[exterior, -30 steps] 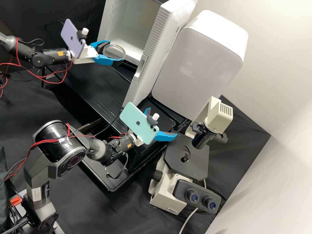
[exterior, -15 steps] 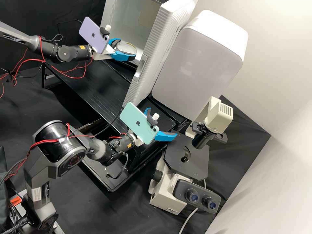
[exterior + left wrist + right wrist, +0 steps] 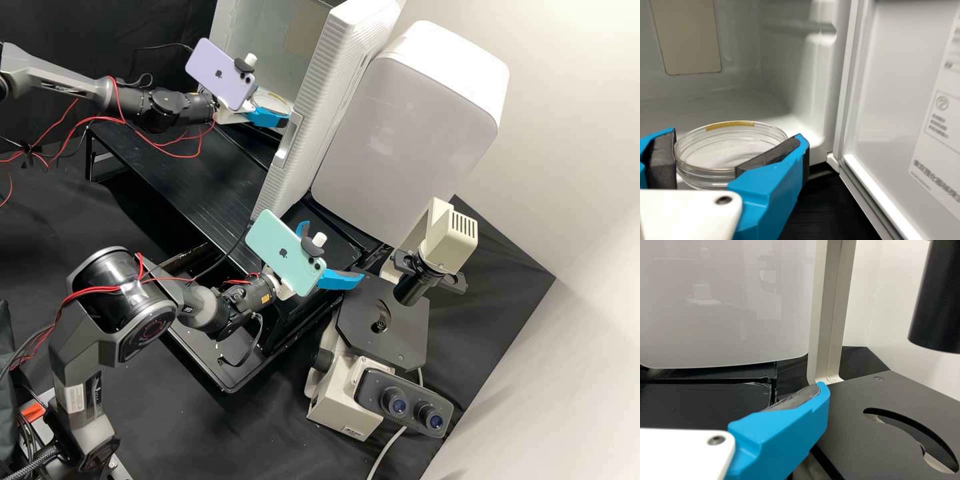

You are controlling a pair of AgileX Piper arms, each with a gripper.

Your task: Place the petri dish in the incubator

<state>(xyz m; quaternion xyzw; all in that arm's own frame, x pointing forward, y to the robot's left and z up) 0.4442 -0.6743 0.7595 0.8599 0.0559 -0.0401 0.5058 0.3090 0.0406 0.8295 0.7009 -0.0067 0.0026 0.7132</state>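
Observation:
A clear round petri dish (image 3: 720,160) with a strip of yellow tape on its rim sits between the blue fingers of my left gripper (image 3: 732,145), which is shut on it. In the high view my left gripper (image 3: 273,110) is at the mouth of the open white incubator (image 3: 267,40), with the dish (image 3: 279,102) just inside the opening, over the front of the chamber floor (image 3: 715,107). Whether the dish touches the floor I cannot tell. The incubator door (image 3: 320,100) stands swung open beside it. My right gripper (image 3: 337,260) hangs open and empty over the edge of the microscope stage (image 3: 890,415).
A white microscope (image 3: 380,353) stands at the front right, its dark condenser (image 3: 940,295) above the stage. A large white box (image 3: 413,127) sits behind it, next to the incubator door. The black bench shelf (image 3: 193,180) runs between the two arms.
My left arm has carried the petri dish to the right, from outside the incubator into its opening. The right arm has not moved.

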